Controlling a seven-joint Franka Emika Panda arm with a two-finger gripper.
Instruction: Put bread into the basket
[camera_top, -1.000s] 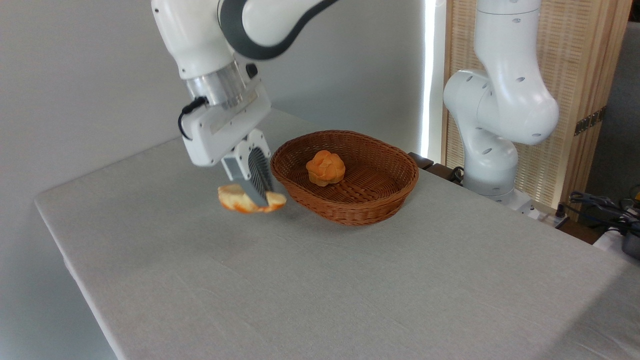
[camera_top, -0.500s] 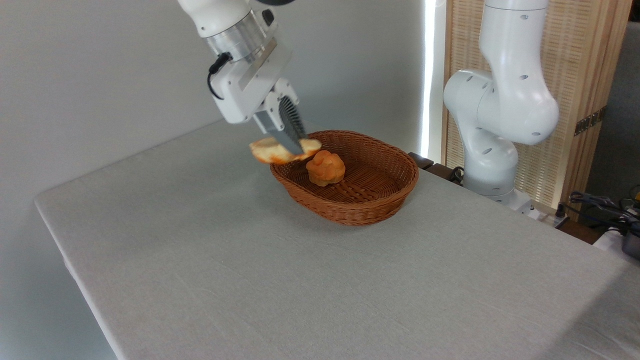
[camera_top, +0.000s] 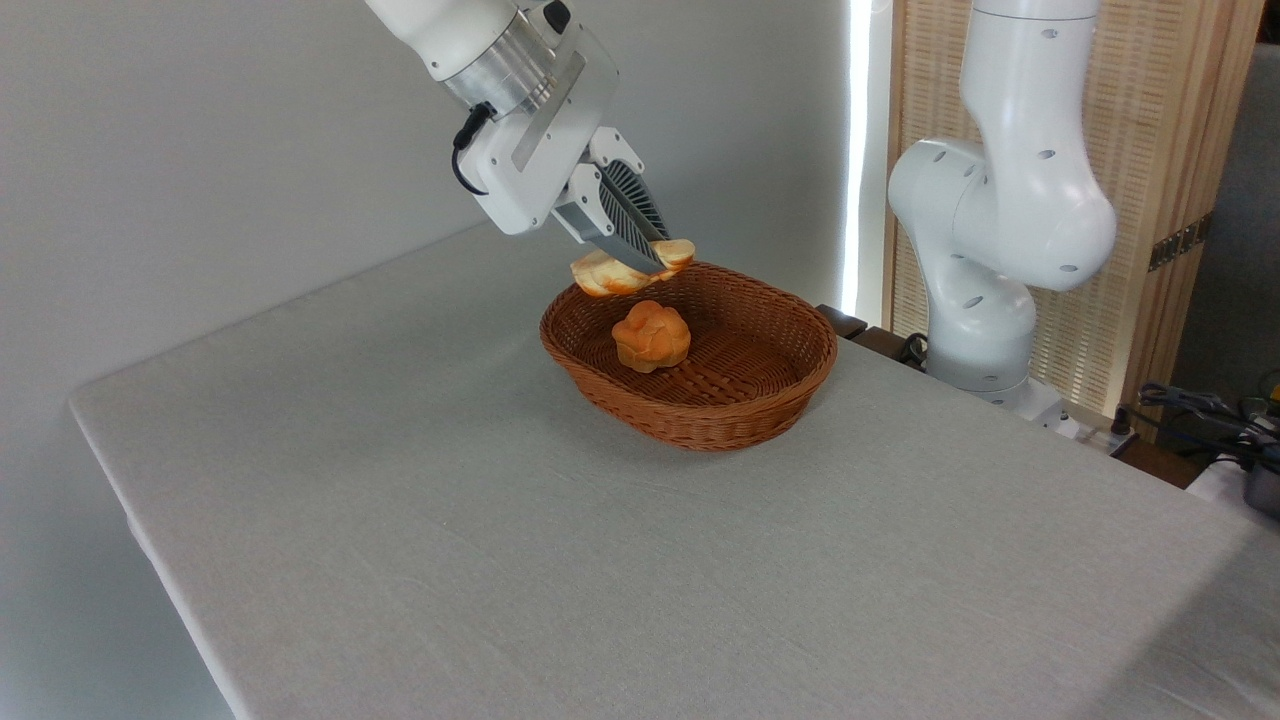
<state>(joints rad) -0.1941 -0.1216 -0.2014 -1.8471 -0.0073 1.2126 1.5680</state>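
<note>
The bread (camera_top: 605, 275), a pale golden loaf with an orange-brown edge, hangs in the air over the far left rim of the basket (camera_top: 760, 412). My gripper (camera_top: 645, 258) is shut on the bread, its ribbed dark fingers (camera_top: 628, 205) slanting down to the right across the loaf. The basket is oval, woven of reddish-brown wicker, and stands on the grey table. A small round knotted orange bun (camera_top: 651, 336) lies inside the basket, just below the held loaf.
The arm's white base and lower links (camera_top: 1000, 230) rise behind the basket at the right. A wooden slatted screen (camera_top: 1160, 150) stands behind them. Cables and a dark object (camera_top: 1230, 440) lie at the far right edge. The table's left edge (camera_top: 130, 500) runs diagonally.
The gripper has carried the bread up and to the right, from beside the basket's left end near the table to a spot above its far left rim.
</note>
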